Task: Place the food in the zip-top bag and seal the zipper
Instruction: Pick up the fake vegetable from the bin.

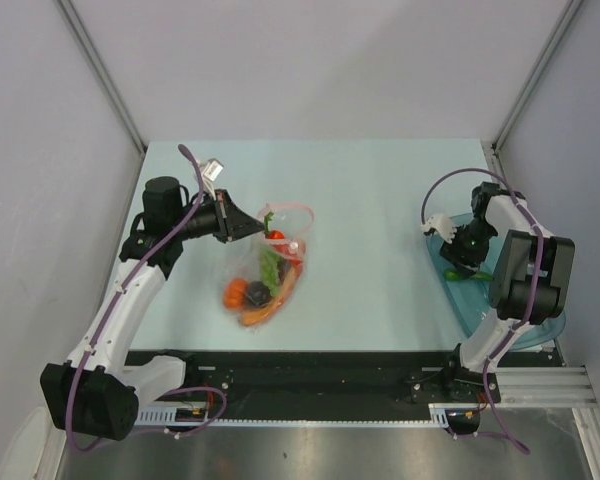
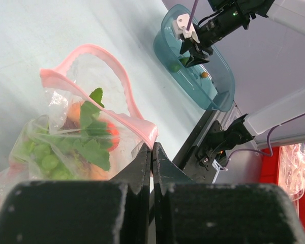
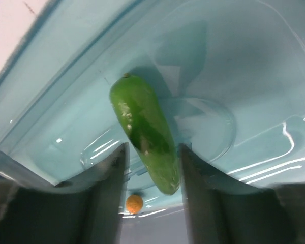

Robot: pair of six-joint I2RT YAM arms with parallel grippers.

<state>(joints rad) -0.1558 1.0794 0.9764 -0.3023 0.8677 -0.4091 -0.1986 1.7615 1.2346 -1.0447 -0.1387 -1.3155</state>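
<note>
The zip-top bag (image 1: 248, 262) lies left of centre, its pink zipper (image 1: 292, 212) gaping open. Inside it are a green grape bunch (image 2: 46, 157), a carrot (image 1: 265, 312), an orange-red round fruit (image 1: 236, 292) and a dark ball (image 1: 257, 293). My left gripper (image 2: 152, 147) is shut on the bag's pink mouth edge at its near corner. Over at the right, my right gripper (image 3: 152, 150) is down inside the teal bowl (image 3: 254, 76). Its fingers straddle a long green food piece (image 3: 142, 129). A gap shows beside the left finger (image 3: 112, 173).
The teal bowl (image 1: 470, 305) sits by the table's right edge and also holds a small orange ball (image 3: 134, 204). Grey walls close in the table on the left, back and right. A black rail runs along the near edge.
</note>
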